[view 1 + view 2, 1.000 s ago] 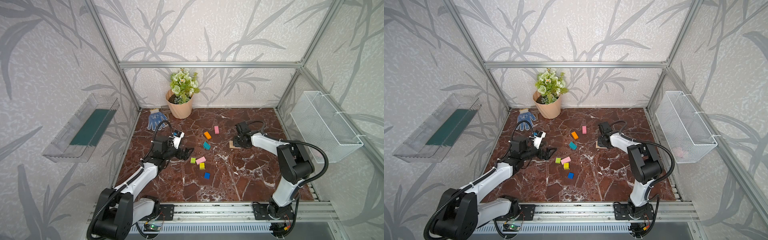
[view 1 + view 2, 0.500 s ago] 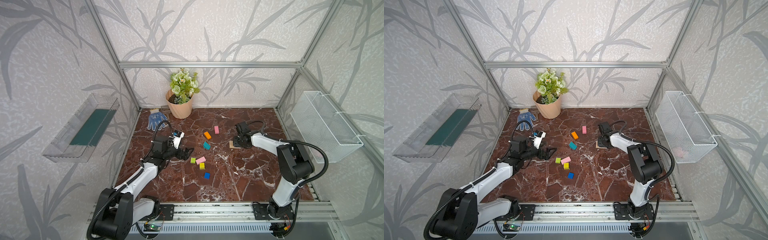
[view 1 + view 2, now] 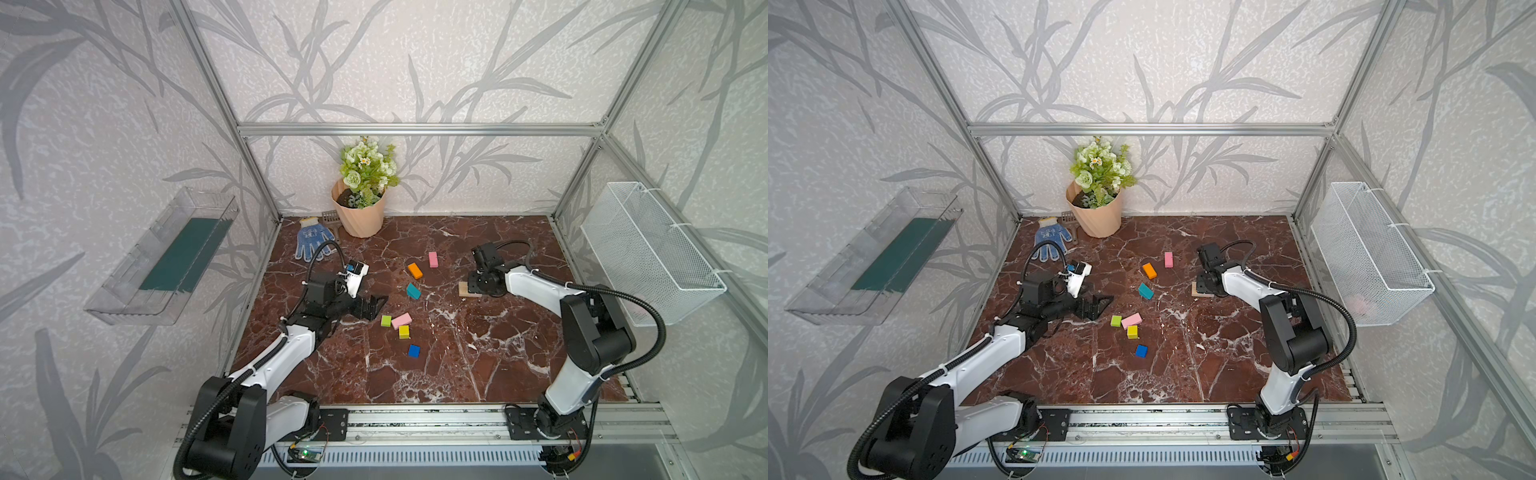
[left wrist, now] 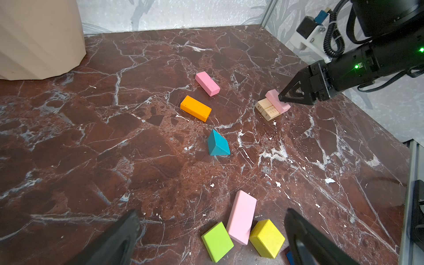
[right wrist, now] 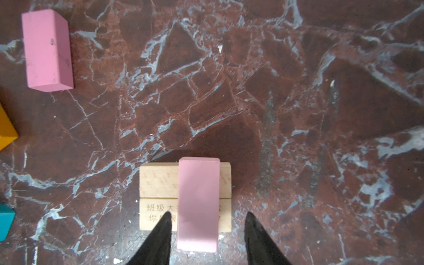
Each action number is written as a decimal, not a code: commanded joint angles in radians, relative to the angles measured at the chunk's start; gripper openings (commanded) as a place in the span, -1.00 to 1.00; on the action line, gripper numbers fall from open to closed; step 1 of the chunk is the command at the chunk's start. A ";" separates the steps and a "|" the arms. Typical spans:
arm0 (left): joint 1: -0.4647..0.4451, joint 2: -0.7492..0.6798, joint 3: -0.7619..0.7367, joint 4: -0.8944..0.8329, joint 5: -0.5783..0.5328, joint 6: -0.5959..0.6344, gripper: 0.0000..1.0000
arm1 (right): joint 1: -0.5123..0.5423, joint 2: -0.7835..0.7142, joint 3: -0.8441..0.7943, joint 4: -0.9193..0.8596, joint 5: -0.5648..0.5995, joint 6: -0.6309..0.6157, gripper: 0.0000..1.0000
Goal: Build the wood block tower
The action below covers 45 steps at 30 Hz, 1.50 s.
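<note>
Since a second ago the right gripper [image 3: 475,288] has let its jaws part, while both arms sit almost where they were. In both top views it points down at the tower [image 3: 464,289], low on the marble tabletop [image 3: 478,353] right of centre. The left gripper [image 3: 376,308], jaws spread wide, hangs just left of a cluster: lime cube [image 3: 386,321], near pink bar [image 3: 401,320] and yellow cube [image 3: 404,331] close together, blue cube [image 3: 414,351] a little apart. Between cluster and tower lie the teal wedge [image 3: 413,291], orange bar [image 3: 414,270] and far pink bar [image 3: 433,259], each separate. The left wrist view shows the left fingers [image 4: 121,241] wide apart and holding nothing, the cluster showing between them. Beyond it, the right gripper's tips are at the top pink bar [image 4: 271,96], which rests on two plain-wood bars [image 4: 267,110]. The right wrist view shows that top pink bar lying across both plain-wood bars, which lie side by side and touch. The black fingertips [image 5: 164,229] stand on either side of it with visible gaps, gripping nothing.
</note>
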 commanded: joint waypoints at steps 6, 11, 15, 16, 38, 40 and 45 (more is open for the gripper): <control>-0.002 -0.029 -0.013 0.015 -0.004 0.019 0.98 | 0.004 0.001 -0.002 -0.012 0.008 0.002 -0.01; -0.002 -0.028 -0.013 0.015 -0.004 0.019 0.98 | 0.004 0.025 0.012 -0.008 0.001 -0.002 -0.01; -0.002 -0.026 -0.010 0.015 -0.006 0.019 0.98 | 0.004 0.046 0.026 -0.015 0.001 -0.004 -0.01; -0.002 -0.025 -0.010 0.014 -0.006 0.020 0.99 | 0.004 0.048 0.029 -0.016 0.001 -0.004 -0.01; -0.002 -0.026 -0.011 0.014 -0.004 0.019 0.98 | 0.009 0.023 0.024 -0.008 -0.009 -0.001 0.00; -0.002 -0.026 -0.011 0.014 -0.004 0.019 0.99 | 0.009 0.033 0.029 -0.009 -0.006 0.001 -0.01; -0.002 -0.027 -0.012 0.015 -0.005 0.019 0.99 | 0.009 0.053 0.043 -0.011 -0.001 -0.001 -0.03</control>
